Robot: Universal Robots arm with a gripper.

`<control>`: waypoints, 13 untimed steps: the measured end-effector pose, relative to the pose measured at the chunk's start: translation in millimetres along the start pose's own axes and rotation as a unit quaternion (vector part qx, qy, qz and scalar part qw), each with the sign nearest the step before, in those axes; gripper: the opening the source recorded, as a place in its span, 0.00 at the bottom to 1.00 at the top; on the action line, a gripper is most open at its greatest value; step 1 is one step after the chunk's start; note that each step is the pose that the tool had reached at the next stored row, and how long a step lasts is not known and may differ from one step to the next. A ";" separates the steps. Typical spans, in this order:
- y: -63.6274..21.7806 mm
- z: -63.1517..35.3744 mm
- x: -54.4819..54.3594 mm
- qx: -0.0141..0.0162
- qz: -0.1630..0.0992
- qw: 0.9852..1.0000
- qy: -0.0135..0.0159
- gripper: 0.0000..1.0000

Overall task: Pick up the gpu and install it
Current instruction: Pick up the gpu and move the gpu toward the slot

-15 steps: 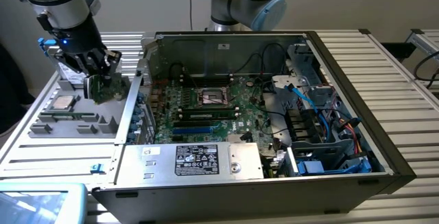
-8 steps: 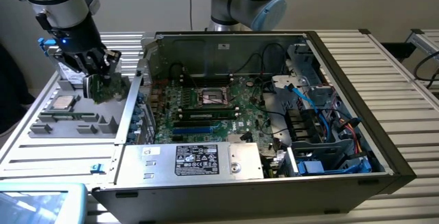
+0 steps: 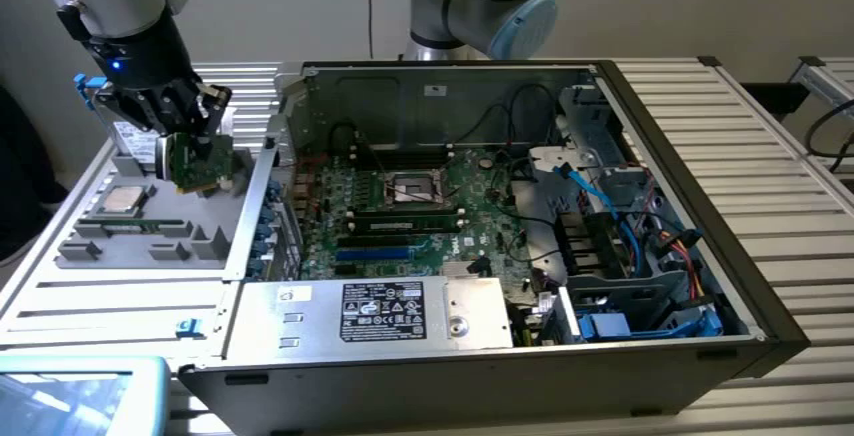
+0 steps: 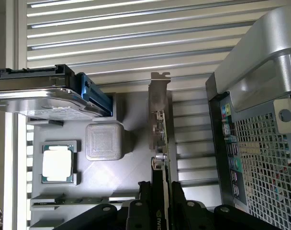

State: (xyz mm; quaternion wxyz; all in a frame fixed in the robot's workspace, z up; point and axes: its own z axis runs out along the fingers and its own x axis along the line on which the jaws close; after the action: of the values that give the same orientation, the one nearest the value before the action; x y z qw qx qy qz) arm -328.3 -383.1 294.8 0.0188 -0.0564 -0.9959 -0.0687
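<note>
Up at ten o'clock in the exterior view, shows the gripper (image 3: 187,138) clamped on the gpu (image 3: 198,164). Holds it on edge over the grey tray (image 3: 123,258). Hangs at nine o'clock from the open case (image 3: 400,86), well apart from the big board (image 3: 467,171) inside. Shows a chip (image 3: 127,199) on the tray, at eight o'clock from the gpu. Through the wrist view, shows black fingers (image 4: 144,203) pinching the gpu (image 4: 159,120) from both sides. Puts the gpu between the chip (image 4: 58,163) and the case (image 4: 260,158), touching neither.

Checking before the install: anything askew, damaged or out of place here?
Nothing stands out. The gpu is held on edge in the gripper over the gray tray, beside the open computer case; the processor chip sits flat in its tray pocket.
</note>
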 end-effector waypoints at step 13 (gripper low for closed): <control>2.3 -34.2 1.3 0.000 0.000 1.000 0.000 0.29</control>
State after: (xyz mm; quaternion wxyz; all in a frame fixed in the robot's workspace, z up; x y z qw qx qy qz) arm -328.3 -385.4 329.0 0.0189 -0.0564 -0.9959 -0.0686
